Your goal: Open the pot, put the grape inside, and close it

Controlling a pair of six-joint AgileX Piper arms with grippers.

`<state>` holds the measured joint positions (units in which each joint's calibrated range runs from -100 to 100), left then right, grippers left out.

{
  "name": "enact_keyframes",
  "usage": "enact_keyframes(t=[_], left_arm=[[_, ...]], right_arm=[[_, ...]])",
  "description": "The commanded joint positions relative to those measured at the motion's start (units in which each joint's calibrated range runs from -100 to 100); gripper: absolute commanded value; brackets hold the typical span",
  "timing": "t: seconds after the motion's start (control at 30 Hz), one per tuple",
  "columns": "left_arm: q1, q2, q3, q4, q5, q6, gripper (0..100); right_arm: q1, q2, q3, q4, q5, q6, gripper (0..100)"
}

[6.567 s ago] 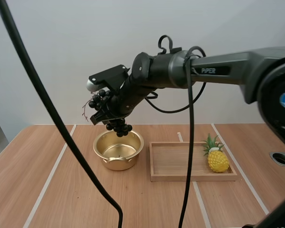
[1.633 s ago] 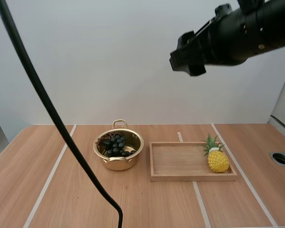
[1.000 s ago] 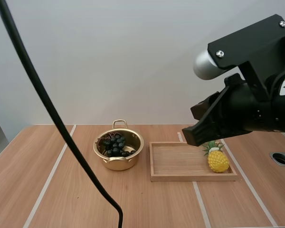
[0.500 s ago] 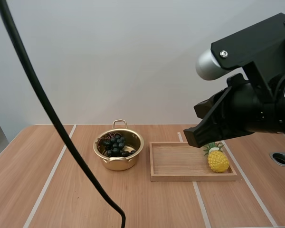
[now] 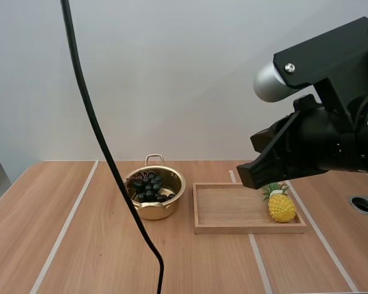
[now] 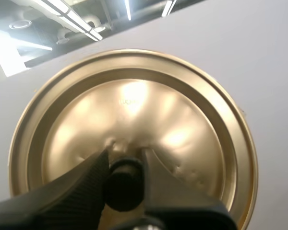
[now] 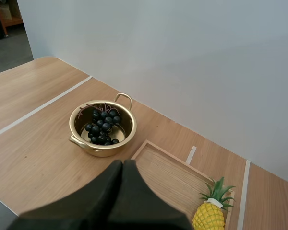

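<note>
Black fingers [image 6: 86, 182] of our left gripper [image 6: 125, 163] pinch the dark knob [image 6: 124, 189] of the gold lid [image 6: 182, 110], which is held up before a plain pale wall. Our right gripper [image 7: 121, 172] has its fingers pressed together into one dark wedge, and our right arm [image 5: 319, 141] hangs high over the table's right side. Below, the wooden table [image 5: 80, 245] is crossed by thin white lines, with open wood along its near edge and across its left side. Farther in, the gold pot [image 5: 153, 209] stands uncovered left of centre, the dark grapes [image 5: 148, 187] piled inside it. Just to its right, not touching, sits the shallow wooden tray [image 5: 233, 228], with a toy pineapple [image 5: 281, 207] upright at its right end. A round hole [image 5: 364, 204] is set in the table near the right edge, and a pale wall rises behind the far edge.
</note>
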<state>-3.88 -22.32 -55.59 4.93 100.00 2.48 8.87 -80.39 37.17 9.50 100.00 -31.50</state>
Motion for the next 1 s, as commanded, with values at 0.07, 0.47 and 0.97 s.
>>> enact_keyframes(t=[0.07, 0.47, 0.97], left_arm=[[0.04, 1.8, 0.0, -2.4, 0.0, 3.9, 0], [0.04, 0.0, 15.0, -4.9, 0.0, 8.7, 0], [0.04, -1.3, 50.2, -9.4, 0.0, 21.2, 0]], right_arm=[[-0.2, -0.4, 0.1, 0.0, 0.0, 0.0, 0], [-0.2, -0.4, 0.1, 0.0, 0.0, 0.0, 0], [-0.2, -0.4, 0.1, 0.0, 0.0, 0.0, 0]])
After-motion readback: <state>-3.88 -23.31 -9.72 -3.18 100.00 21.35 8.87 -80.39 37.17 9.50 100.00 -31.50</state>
